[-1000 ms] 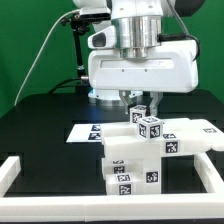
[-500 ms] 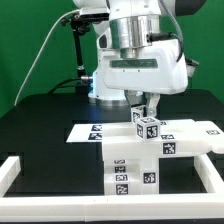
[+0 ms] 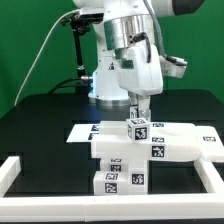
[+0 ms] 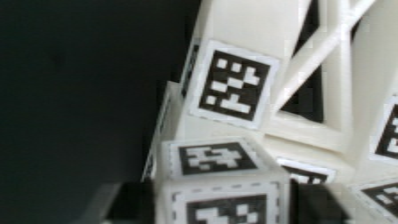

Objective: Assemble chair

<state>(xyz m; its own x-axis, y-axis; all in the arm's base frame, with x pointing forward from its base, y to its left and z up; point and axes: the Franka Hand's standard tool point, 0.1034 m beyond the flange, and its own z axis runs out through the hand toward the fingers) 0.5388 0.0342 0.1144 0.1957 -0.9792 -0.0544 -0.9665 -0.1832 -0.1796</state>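
Observation:
The chair [image 3: 150,158] is a cluster of glossy white tagged panels and bars on the black table, in front of the arm. A small white tagged block [image 3: 138,128] sits on top of it. My gripper [image 3: 138,112] comes straight down onto this block and is shut on it. In the wrist view the block [image 4: 217,172] fills the space between my dark fingers [image 4: 132,198], with the gripper [image 4: 222,202] closed on its two sides. Behind it stand a larger tagged chair panel [image 4: 235,80] and white slanted bars [image 4: 329,60].
The marker board [image 3: 80,131] lies flat on the table at the exterior view's left of the chair. The white border rail [image 3: 18,172] runs round the black table. A black stand [image 3: 80,55] and green backdrop are behind the arm.
The wrist has turned about its vertical axis. The block and the chair parts under it have shifted toward the exterior view's left.

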